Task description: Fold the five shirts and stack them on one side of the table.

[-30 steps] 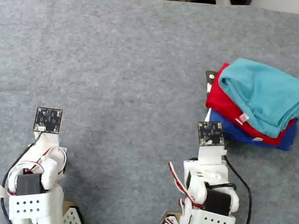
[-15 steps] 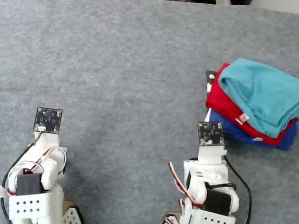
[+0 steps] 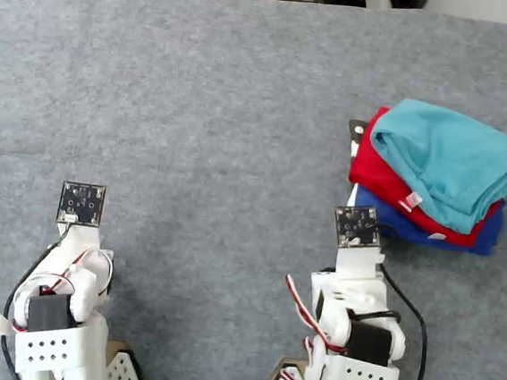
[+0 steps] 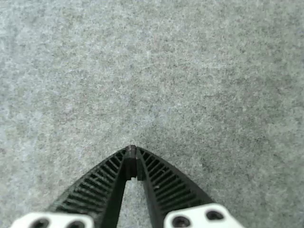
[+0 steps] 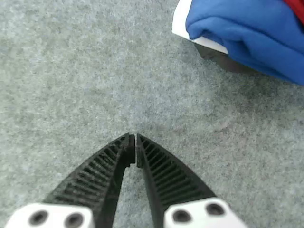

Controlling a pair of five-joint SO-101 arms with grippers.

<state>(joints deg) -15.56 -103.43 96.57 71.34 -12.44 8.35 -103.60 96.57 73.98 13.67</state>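
A stack of folded shirts lies at the table's right side: a teal shirt [image 3: 449,159] on top, a red shirt [image 3: 385,181] under it, a blue shirt [image 3: 412,225] [image 5: 247,33] lower, with a white layer [image 5: 183,28] peeking out beneath. My left gripper [image 4: 132,154] is shut over bare grey cloth near the front left; its arm [image 3: 71,262] stands folded back. My right gripper [image 5: 133,141] is shut with nothing in it, just short of the stack's near corner; its arm [image 3: 352,280] stands beside the stack.
The grey table cover [image 3: 199,104] stretches across the whole middle and left. A small dark object [image 3: 357,128] pokes out at the stack's left edge. The table's far edge [image 3: 272,0] runs along the top of the high view.
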